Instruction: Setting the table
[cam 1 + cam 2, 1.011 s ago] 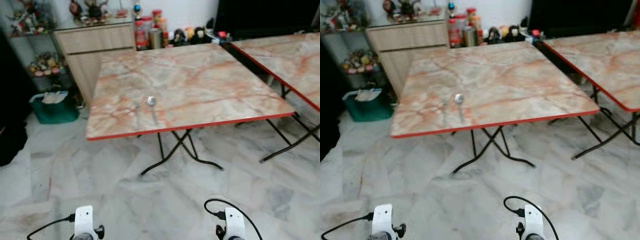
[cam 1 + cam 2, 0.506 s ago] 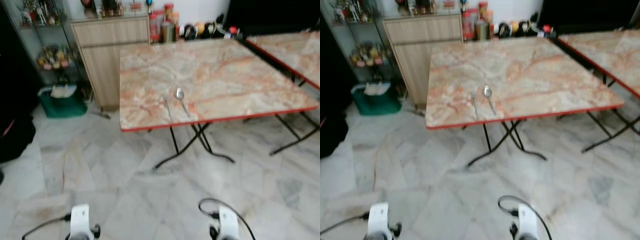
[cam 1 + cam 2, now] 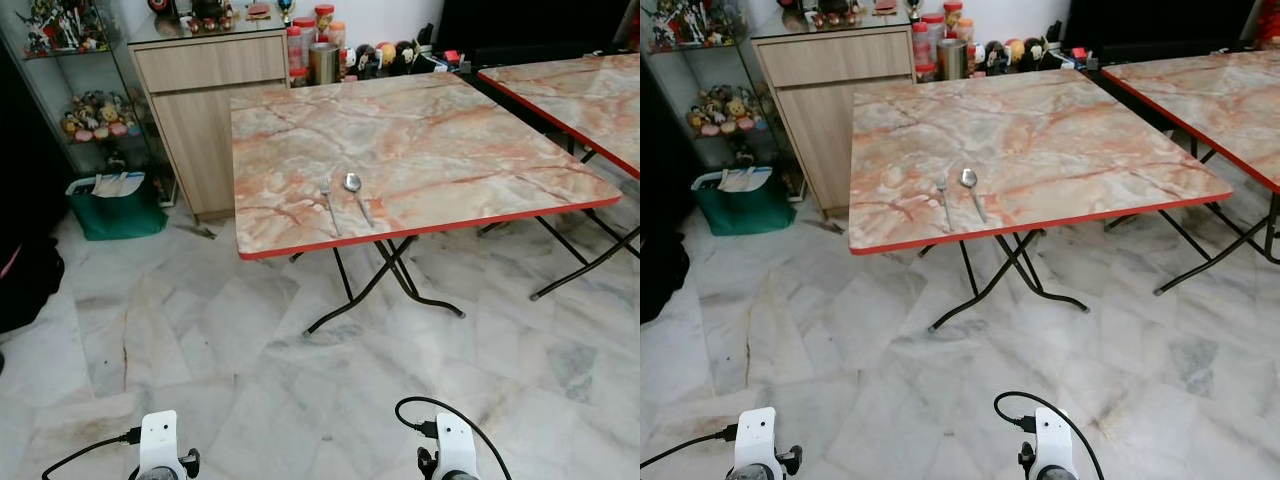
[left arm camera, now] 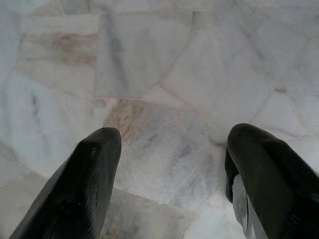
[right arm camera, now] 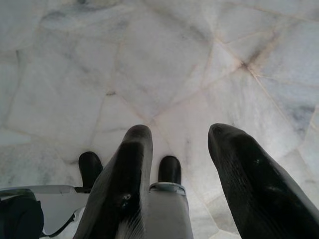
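A fork (image 3: 329,202) and a spoon (image 3: 355,193) lie side by side near the front edge of a marble-patterned folding table (image 3: 450,140) with a red rim. Both arms hang low, far from the table, their white wrists at the bottom of the eye views. My left gripper (image 4: 172,144) is open over the marble floor with nothing between its fingers. My right gripper (image 5: 179,144) is open too, pointing down at the floor.
A second marble table (image 3: 580,90) stands at the right. A wooden cabinet (image 3: 200,100) with jars and figurines, a glass shelf (image 3: 70,90) and a green basket (image 3: 115,205) line the back left. Black table legs (image 3: 385,290) spread over the floor.
The camera has shifted and steadied, so the table now sits a little more to the right than at first, and sharper. Fork and spoon keep their places; both arms have moved.
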You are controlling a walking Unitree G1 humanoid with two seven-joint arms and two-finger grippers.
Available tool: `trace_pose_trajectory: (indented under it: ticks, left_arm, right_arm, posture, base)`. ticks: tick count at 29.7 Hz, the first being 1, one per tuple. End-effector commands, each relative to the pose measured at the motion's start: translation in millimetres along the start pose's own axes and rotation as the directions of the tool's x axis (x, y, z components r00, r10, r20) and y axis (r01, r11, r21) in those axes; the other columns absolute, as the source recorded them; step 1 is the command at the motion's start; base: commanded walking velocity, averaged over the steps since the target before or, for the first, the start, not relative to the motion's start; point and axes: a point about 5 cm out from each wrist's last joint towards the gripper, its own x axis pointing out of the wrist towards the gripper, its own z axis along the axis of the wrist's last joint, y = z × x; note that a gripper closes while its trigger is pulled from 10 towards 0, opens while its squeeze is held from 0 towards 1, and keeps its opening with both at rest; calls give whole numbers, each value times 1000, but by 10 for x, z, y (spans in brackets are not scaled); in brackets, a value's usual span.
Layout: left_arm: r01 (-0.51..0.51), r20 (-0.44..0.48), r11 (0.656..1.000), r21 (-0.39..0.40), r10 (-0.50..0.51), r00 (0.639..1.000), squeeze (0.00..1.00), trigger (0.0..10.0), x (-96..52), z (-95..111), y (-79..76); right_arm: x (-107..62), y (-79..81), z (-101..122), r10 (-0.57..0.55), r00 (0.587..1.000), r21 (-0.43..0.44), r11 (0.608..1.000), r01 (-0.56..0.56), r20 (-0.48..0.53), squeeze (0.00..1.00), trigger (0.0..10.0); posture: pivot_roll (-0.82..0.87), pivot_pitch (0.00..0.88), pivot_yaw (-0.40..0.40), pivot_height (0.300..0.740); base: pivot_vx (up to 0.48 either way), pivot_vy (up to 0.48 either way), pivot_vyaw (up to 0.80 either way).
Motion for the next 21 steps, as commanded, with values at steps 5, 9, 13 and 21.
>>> trace_pose_trajectory:
  ticks: [5, 9, 13, 21]
  left_arm:
    - [-1, -1, 1000, -4, 1, 1000, 0, 10000, 1, 4, -4]
    - [-2, -2, 1000, -3, 2, 1000, 0, 10000, 1, 3, 3]
    - [-7, 1, 1000, -2, 7, 1000, 0, 10000, 2, 7, 10]
    - [-10, -1, 1000, -9, 10, 1000, 0, 10000, 0, -2, 7]
  right_arm:
    - [2, 18, 15, 8, 1000, -14, 1000, -8, 7, 0, 10000]
    - [2, 22, 13, 7, 1000, -14, 1000, -7, 6, 0, 10000]
    - [1, 27, 10, 9, 1000, -4, 1000, -9, 6, 0, 10000]
    - [-1, 18, -1, 9, 1000, -11, 1000, -9, 4, 0, 10000]
  posture:
    - [-20, 0, 46, 740]
    - [-20, 0, 49, 740]
    - [-20, 0, 49, 740]
    - [-21, 0, 41, 740]
  base:
    - [246, 0, 0]
    - [267, 0, 411]
    - [280, 0, 103]
    - [281, 0, 276]
